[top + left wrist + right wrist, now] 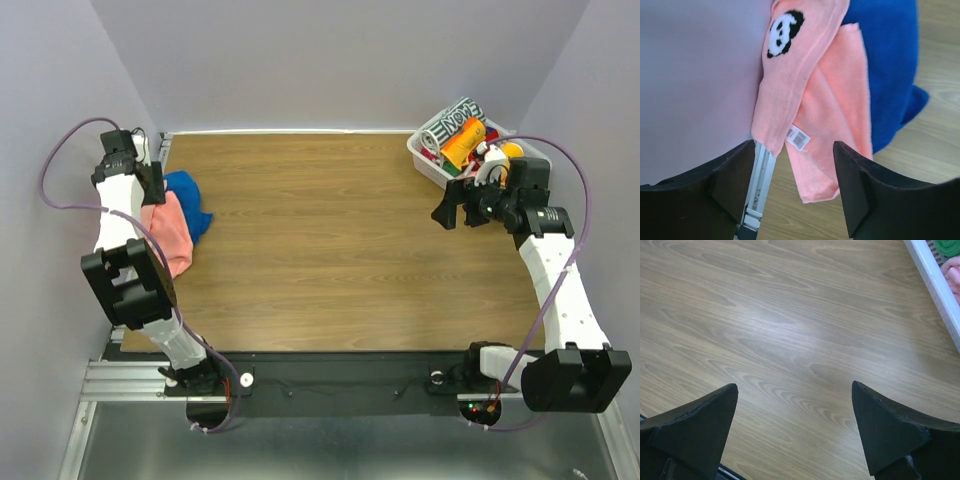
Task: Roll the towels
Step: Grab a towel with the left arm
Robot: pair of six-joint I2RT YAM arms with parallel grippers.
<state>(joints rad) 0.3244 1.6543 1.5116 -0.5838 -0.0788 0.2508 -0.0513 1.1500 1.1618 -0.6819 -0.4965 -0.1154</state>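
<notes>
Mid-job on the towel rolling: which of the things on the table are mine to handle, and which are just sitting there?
For the job: pink towel, blue towel, both heaped at the table's left edge.
Just lying about: white bin at far right, holding a black-and-white roll and an orange roll.

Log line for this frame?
left gripper: open, facing pink towel | right gripper: open, empty | blue towel: partly under pink, unrolled | stage: pre-grasp

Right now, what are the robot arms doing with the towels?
Neither is rolled yet. The pink towel and blue towel lie crumpled together at the left edge of the table. The left hand hangs open above the pink one, gripping nothing. The right hand is open over bare wood beside the bin.
</notes>
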